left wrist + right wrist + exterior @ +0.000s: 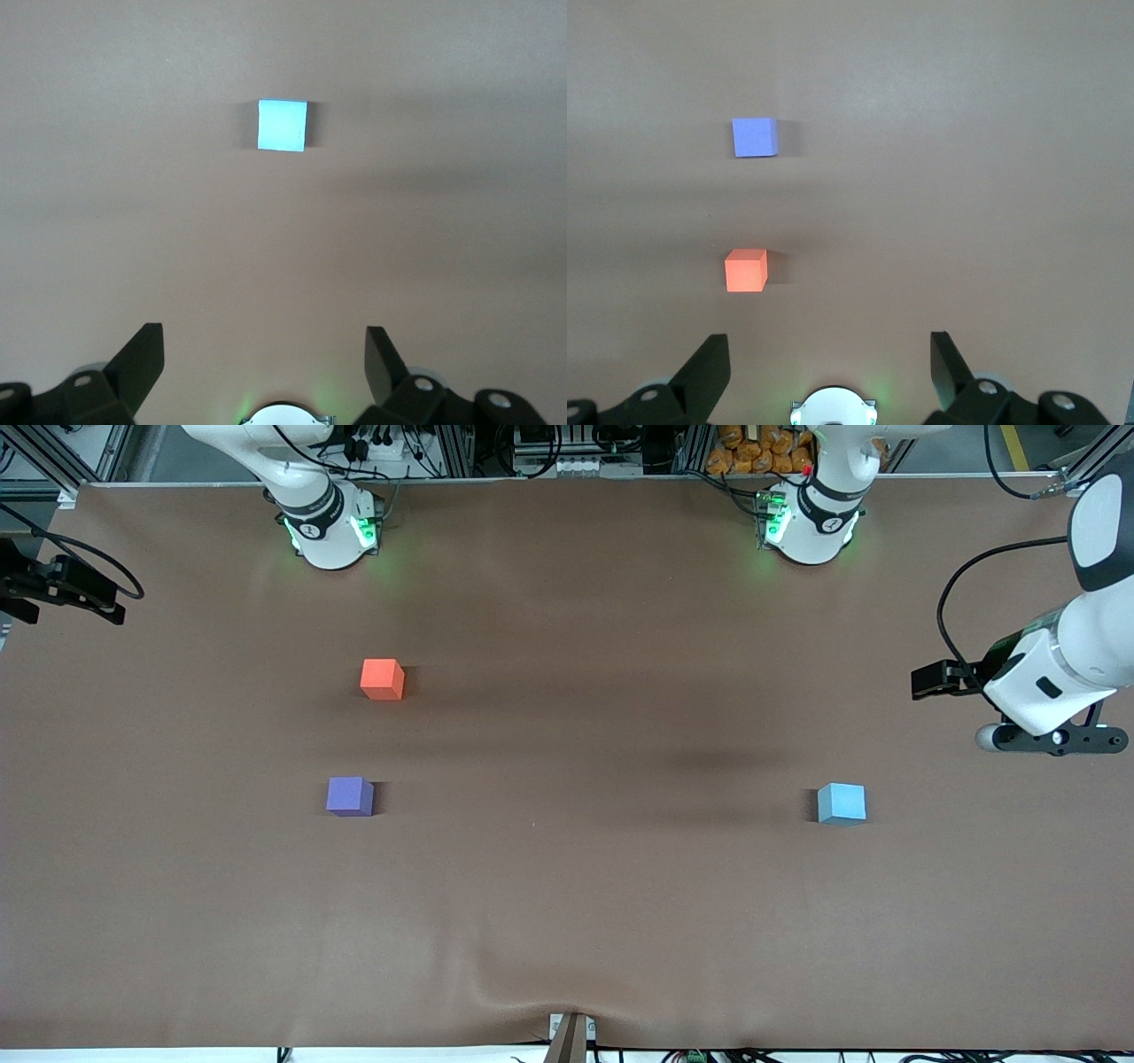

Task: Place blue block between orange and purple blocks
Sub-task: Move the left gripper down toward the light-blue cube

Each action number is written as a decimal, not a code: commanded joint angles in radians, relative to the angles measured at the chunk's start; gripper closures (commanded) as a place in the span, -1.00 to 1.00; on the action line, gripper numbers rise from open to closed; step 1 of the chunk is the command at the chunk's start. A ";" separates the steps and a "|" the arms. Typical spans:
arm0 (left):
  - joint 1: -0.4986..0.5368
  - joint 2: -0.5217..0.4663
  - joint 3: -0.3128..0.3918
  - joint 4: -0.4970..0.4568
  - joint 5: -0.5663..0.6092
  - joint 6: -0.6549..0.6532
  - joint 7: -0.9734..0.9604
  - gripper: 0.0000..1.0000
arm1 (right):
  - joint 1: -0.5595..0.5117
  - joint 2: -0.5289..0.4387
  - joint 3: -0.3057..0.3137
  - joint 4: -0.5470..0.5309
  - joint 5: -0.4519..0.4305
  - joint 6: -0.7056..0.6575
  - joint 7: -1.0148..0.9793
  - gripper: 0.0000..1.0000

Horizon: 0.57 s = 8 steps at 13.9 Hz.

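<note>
The light sky-blue block point(841, 803) sits alone on the brown table toward the left arm's end; it also shows in the left wrist view point(283, 125). The orange block point(383, 678) and the purple block point(349, 795) sit toward the right arm's end, the purple one nearer the front camera, with a bare gap between them. Both show in the right wrist view, orange point(745, 270) and purple point(755, 137). My left gripper point(926, 682) point(264, 341) is open and empty, held high beside the blue block. My right gripper point(97, 598) point(829, 350) is open and empty, held high at the table's end.
A brown cloth point(567, 886) covers the whole table and has a wrinkle near the front edge point(523, 979). The two arm bases point(330, 527) point(808, 522) stand along the back edge. A small mount point(571, 1036) sits at the front edge.
</note>
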 commanded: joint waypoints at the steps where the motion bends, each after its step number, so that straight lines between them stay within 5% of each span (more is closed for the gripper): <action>1: -0.001 0.001 0.002 -0.002 -0.018 0.022 -0.005 -1.00 | -0.027 0.007 0.014 0.017 0.022 -0.013 -0.014 -1.00; 8: 0.005 0.092 0.002 -0.214 -0.018 0.341 -0.006 -1.00 | -0.027 0.007 0.014 0.017 0.022 -0.014 -0.014 -1.00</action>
